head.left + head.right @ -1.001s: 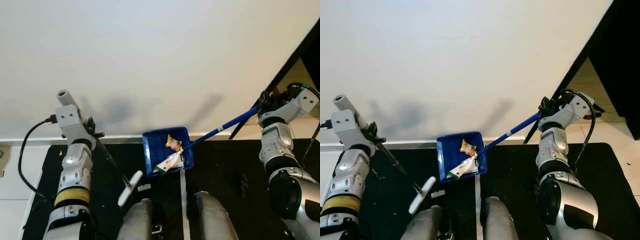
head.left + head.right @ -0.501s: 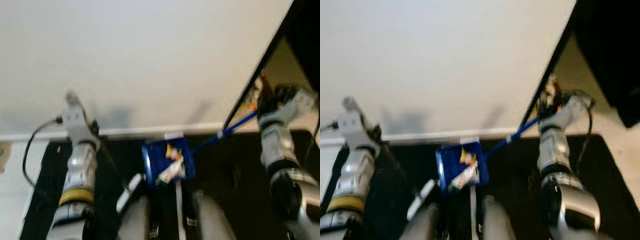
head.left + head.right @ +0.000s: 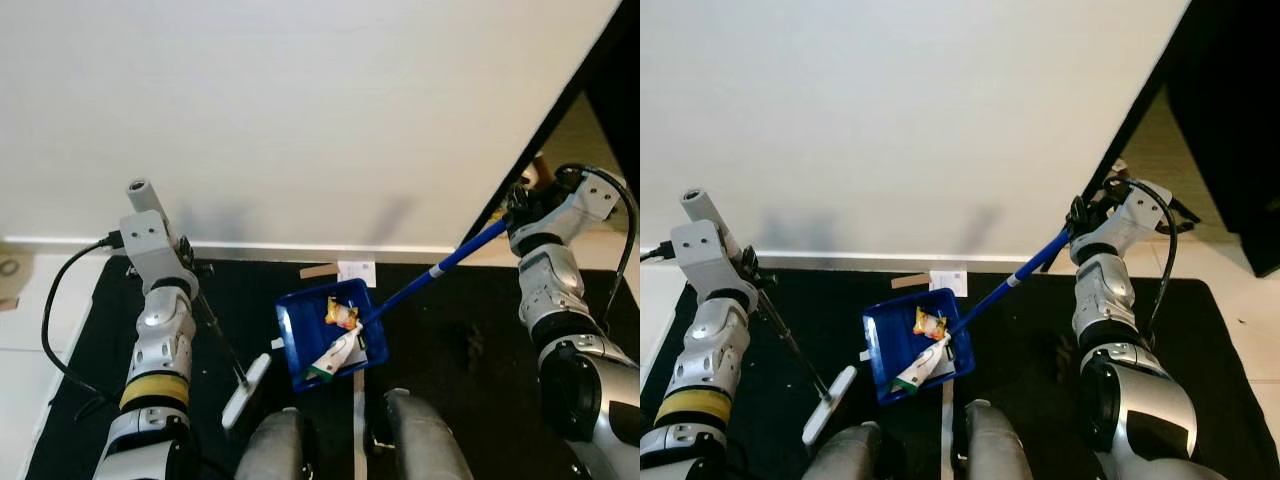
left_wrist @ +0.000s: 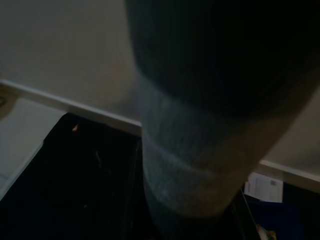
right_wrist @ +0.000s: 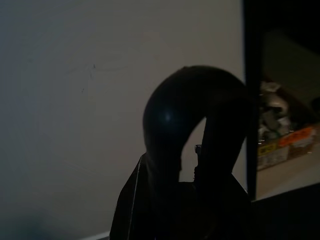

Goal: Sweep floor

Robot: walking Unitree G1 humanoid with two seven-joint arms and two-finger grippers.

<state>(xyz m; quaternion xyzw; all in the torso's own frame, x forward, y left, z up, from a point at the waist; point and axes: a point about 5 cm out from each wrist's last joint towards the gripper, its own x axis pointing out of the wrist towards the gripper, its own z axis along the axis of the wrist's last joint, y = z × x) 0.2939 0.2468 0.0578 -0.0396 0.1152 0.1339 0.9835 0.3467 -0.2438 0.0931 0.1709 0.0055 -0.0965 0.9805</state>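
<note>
My blue dustpan (image 3: 325, 340) hung tilted over the black mat (image 3: 460, 340), its long blue handle (image 3: 440, 268) slanting up to my right. In it lay a yellow wrapper (image 3: 341, 314) and a white-green packet (image 3: 335, 355). My white-headed broom (image 3: 245, 390) angled down, left of it.

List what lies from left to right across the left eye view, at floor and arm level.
Left arm → left tool on the thin black broom handle → white broom head → blue dustpan holding a yellow wrapper → blue dustpan handle → right tool → right arm.
</note>
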